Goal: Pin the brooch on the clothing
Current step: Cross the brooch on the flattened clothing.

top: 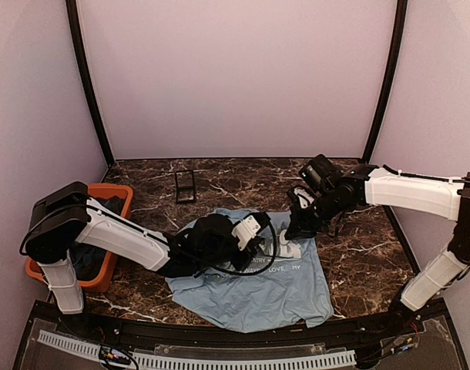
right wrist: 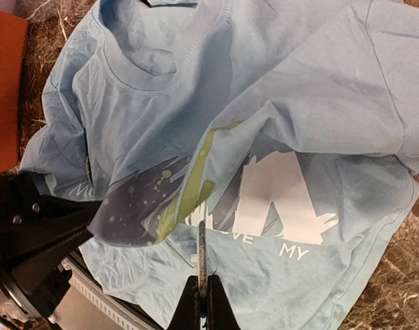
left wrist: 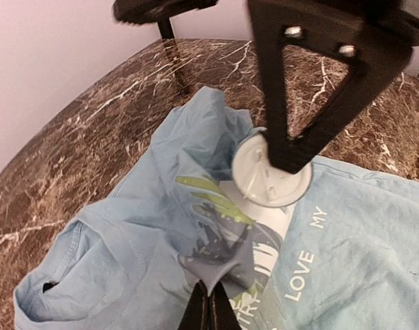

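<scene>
One brooch [left wrist: 259, 183] in right claw [right wrist: 201, 287] (round face from left wrist)

T-shirt [top: 258, 297] print sits mostly under the left arm [top: 127, 235] in the top view; "LOVE MY" is readable. Brooch [right wrist: 201, 247] is edge-on in the right wrist view, a thin sliver, face unseen. Right gripper [right wrist: 201, 287] is cut by the bottom edge. In the left wrist view part of the brooch hides behind the right gripper. Left gripper [left wrist: 209, 302] is cut off at the bottom; only its tips show. Orange bin [top: 115, 190] is half behind the left arm, dark contents unclear. Small black frame [top: 186, 186] is too small to tell.
</scene>
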Robot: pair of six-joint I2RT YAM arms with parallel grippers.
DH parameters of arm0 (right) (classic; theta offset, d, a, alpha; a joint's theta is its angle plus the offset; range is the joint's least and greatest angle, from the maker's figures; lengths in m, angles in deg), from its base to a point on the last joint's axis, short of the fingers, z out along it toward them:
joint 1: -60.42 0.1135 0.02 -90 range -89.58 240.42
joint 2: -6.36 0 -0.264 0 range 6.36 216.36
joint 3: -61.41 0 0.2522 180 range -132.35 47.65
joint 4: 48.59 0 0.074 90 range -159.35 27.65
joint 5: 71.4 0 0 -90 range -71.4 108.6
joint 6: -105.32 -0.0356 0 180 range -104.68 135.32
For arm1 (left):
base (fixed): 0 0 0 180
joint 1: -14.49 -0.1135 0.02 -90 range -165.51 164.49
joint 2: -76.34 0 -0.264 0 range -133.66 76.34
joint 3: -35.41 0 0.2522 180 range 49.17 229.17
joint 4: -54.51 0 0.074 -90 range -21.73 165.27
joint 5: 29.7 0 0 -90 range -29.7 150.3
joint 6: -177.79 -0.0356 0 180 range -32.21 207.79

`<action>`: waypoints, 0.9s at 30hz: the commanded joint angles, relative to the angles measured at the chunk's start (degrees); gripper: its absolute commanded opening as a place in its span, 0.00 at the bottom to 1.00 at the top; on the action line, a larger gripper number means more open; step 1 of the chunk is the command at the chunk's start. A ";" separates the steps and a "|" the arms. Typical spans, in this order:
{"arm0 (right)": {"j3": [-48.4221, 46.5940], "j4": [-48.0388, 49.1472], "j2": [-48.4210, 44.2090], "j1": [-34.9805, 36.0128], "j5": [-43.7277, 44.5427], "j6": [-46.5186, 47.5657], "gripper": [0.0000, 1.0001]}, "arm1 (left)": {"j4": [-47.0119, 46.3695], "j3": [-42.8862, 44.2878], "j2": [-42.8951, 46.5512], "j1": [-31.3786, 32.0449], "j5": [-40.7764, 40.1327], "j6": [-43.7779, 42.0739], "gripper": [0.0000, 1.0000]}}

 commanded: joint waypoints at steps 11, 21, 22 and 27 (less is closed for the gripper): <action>-3.67 -7.58 -1.71 -0.41 -14.08 -4.83 0.00 | -18.45 0.06 -2.80 9.72 -23.01 -34.01 0.01; -4.21 -12.69 -6.97 -0.58 -10.00 -3.41 0.00 | -25.25 -2.82 -4.31 10.07 -26.28 -40.66 0.01; -4.44 -12.74 -6.89 -0.58 -9.90 -3.34 0.00 | -25.74 -2.94 -4.51 10.11 -26.25 -40.99 0.01; -5.84 -12.80 -4.55 -0.84 -8.73 -2.68 0.00 | -27.01 -3.24 -4.64 10.42 -25.27 -41.19 0.01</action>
